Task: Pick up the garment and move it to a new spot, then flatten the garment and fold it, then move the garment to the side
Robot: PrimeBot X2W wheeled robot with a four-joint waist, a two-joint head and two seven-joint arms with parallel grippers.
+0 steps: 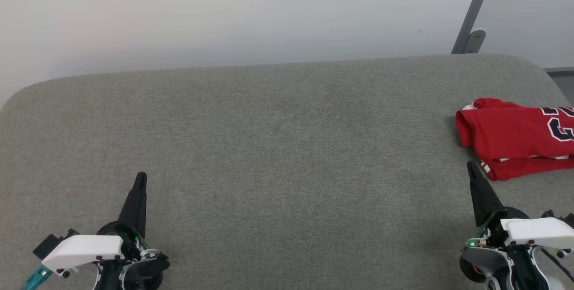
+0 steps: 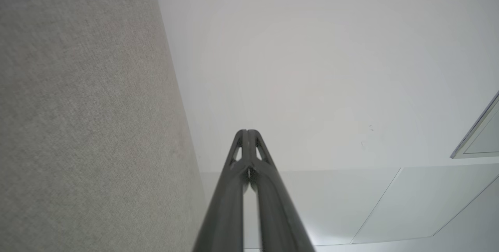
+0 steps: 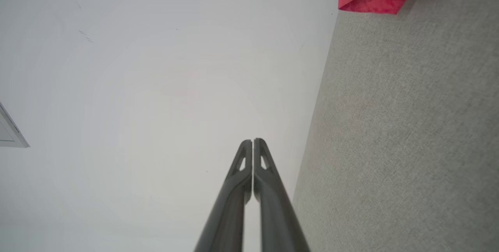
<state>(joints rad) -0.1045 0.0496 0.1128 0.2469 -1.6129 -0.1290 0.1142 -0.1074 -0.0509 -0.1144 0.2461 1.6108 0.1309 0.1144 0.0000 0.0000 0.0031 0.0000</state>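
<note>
Garment (image 1: 515, 135) folded, untouched; left gripper (image 1: 141, 177) and right gripper (image 1: 470, 165) both closed, empty.

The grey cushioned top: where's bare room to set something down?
Nearly all of the grey top is bare: the stretch from the left gripper across to the right gripper, back to the wall. The only crowded spot is the right edge, where the folded garment lies just beyond the right gripper.

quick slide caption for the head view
Folded red garment lies at the far right of the grey surface; left pincer and right pincer are shut, neither holding it.
</note>
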